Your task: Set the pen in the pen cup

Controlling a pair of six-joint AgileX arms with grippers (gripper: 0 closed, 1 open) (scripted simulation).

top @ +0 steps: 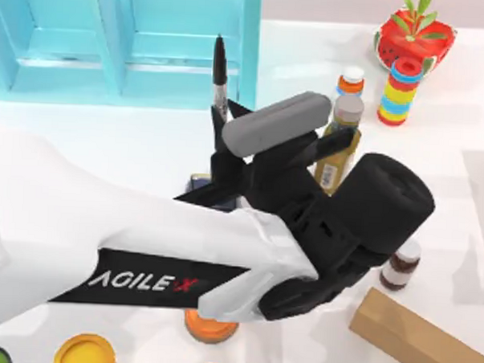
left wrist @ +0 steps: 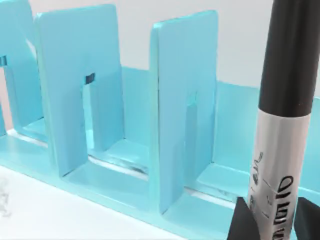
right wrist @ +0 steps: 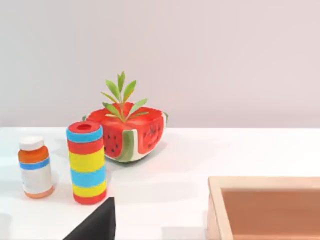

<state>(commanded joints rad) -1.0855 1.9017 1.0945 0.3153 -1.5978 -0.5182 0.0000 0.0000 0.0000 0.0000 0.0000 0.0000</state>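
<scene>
My left gripper is shut on the pen, holding it upright above the table in front of the blue rack. The pen's black cap points up and its silver-grey barrel sits between the black fingers. In the left wrist view the pen stands close against the rack. A dark blue rim peeks out under my left arm, just below the gripper; it may be the pen cup, and the rest of it is hidden. A black part of my right gripper shows at the lower left of the right wrist view.
A turquoise slotted rack stands at the back left. Right of it are an amber bottle, a striped cylinder, an orange-banded bottle and a watermelon planter. A small brown bottle, a cardboard box and a wooden tray lie right.
</scene>
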